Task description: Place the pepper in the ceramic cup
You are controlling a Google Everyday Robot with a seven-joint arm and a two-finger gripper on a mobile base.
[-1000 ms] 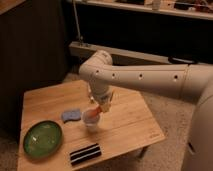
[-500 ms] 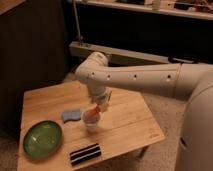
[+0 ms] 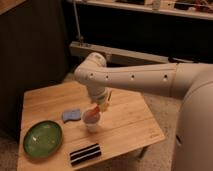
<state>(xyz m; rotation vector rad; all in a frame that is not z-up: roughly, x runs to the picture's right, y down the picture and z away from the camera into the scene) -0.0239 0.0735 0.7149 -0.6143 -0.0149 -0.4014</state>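
Observation:
The small white ceramic cup [image 3: 93,121] stands near the middle of the wooden table [image 3: 125,125]. The orange-red pepper [image 3: 94,113] shows at the cup's mouth, sticking up from the rim. My gripper [image 3: 101,104] hangs from the white arm just above and to the right of the cup, close over the pepper. Whether it still touches the pepper I cannot tell.
A green plate [image 3: 43,138] lies at the table's front left. A blue sponge-like piece [image 3: 71,115] sits left of the cup. A black striped object [image 3: 84,153] lies near the front edge. A dark shelf and wall stand behind.
The arm has stayed almost still above the cup. The pepper stays at the cup's mouth.

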